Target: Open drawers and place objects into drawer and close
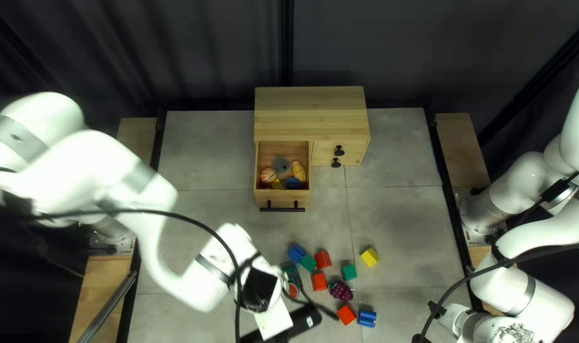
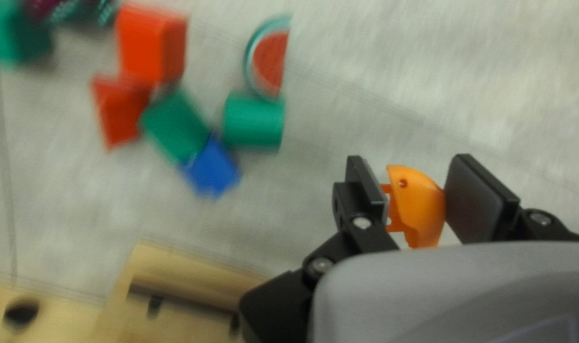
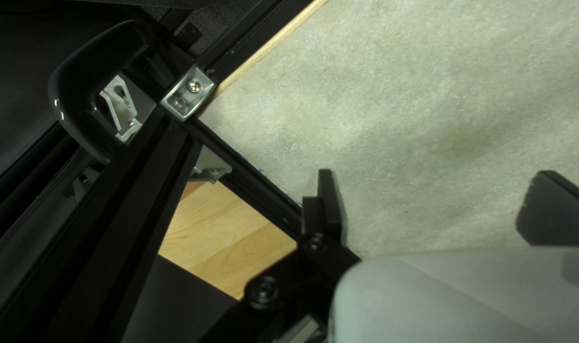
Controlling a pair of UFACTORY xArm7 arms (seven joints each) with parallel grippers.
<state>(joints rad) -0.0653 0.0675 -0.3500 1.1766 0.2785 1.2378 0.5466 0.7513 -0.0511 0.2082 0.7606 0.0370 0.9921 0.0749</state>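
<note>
You have the orange plastic toy (image 2: 418,203) clasped in your left gripper (image 2: 423,202) on the near side, right gripper (image 3: 437,206) wide, and the far, open pale-wood drawer (image 1: 282,197) part-filled, with loose coloured blocks (image 1: 369,256) and closing apparently left.

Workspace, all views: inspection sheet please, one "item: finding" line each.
Surface: gray tabletop, seams visible.
Job's things: cabinet with one drawer pulled open, toys inside; loose blocks and toy grapes in front.
Clutter: nothing seen besides the toys.
Left gripper: shut on an orange piece.
Right gripper: open, nothing held.
Cables: a black cable runs along the left arm, another along the right.
Surroundings: dark curtain behind the far edge.
</note>
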